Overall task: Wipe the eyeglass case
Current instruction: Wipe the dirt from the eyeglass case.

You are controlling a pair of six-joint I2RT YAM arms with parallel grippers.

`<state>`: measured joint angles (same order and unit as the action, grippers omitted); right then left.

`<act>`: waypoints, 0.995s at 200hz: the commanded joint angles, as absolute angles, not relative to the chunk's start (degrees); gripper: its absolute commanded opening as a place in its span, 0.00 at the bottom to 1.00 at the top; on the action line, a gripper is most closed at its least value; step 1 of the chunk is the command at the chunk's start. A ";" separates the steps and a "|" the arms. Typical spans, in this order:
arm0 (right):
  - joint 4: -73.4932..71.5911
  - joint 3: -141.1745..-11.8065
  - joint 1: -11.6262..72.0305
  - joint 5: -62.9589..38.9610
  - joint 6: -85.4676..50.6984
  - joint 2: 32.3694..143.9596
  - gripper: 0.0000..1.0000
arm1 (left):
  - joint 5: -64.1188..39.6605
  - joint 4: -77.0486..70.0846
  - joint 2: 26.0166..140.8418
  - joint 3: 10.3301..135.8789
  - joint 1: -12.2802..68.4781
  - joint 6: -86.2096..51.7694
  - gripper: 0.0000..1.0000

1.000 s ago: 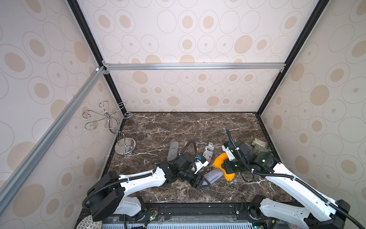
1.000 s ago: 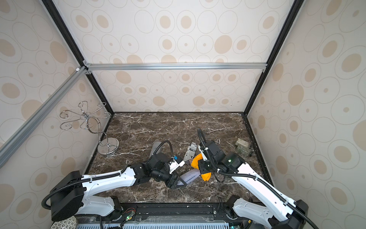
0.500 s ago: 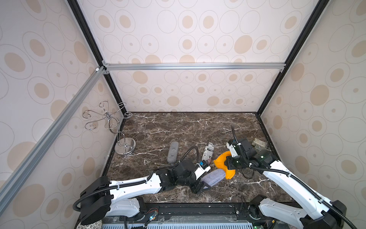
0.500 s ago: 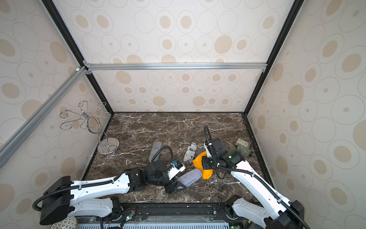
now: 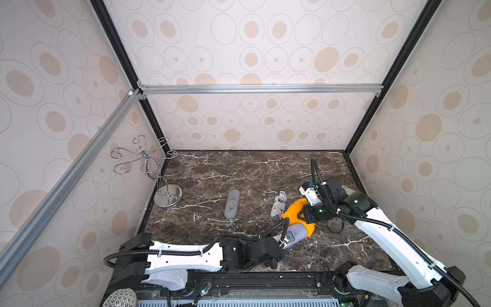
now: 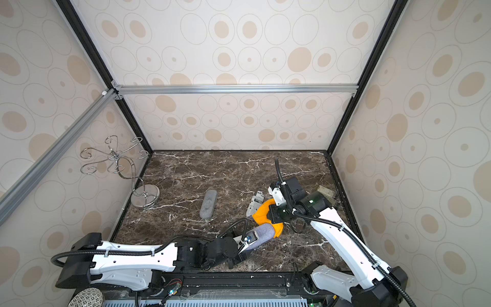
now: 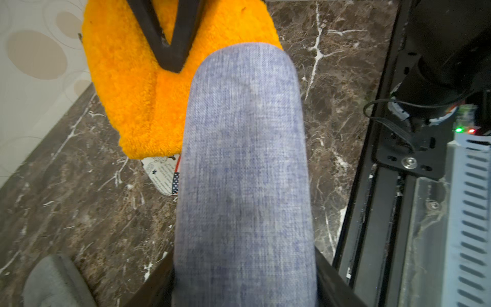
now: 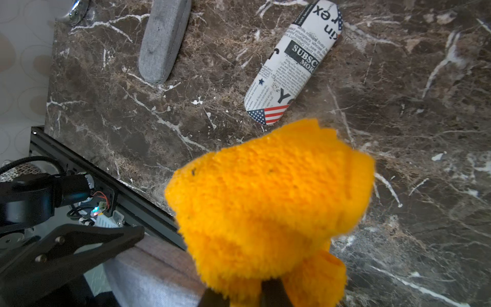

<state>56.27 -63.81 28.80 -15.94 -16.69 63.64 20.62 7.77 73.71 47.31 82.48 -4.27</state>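
blue case [image 7: 244, 159] gripped by left pincer [image 5: 284, 240], right pincer [image 7: 172, 57] closed on orange cloth [image 8: 265, 199], its tips half buried

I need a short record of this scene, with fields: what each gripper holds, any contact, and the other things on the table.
left gripper: shut on blue-grey eyeglass case
right gripper: shut on orange cloth
contact: cloth lies against the case's free end
on marble table: newsprint case, grey case, metal stand
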 commanded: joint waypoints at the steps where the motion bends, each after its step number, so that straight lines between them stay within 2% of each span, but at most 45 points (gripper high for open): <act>1: 58.07 -66.00 28.58 -24.82 -12.45 64.50 0.00 | 25.79 6.99 73.82 50.28 82.88 -0.19 0.49; 18: 57.57 -66.40 29.06 -28.25 -11.68 65.51 0.00 | 24.59 6.20 74.22 50.21 82.95 -0.17 0.50; 67: 56.47 -69.37 36.30 -26.24 -11.38 69.69 0.00 | 23.85 6.10 74.98 49.84 83.01 0.09 0.50; 103: 56.50 -71.34 39.62 -25.79 -11.30 74.02 0.00 | 24.62 5.44 74.36 48.04 82.98 1.72 0.55; 174: 60.63 -67.33 39.72 -12.06 -12.37 67.10 0.00 | 23.88 3.79 72.29 45.28 82.99 2.92 0.54; 199: 61.35 -67.52 39.76 -16.14 -11.88 66.92 0.00 | 23.17 4.06 72.48 45.34 82.97 3.17 0.54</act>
<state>56.34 -68.05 39.53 -14.90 -12.32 67.59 21.30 4.89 73.80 44.80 83.05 2.04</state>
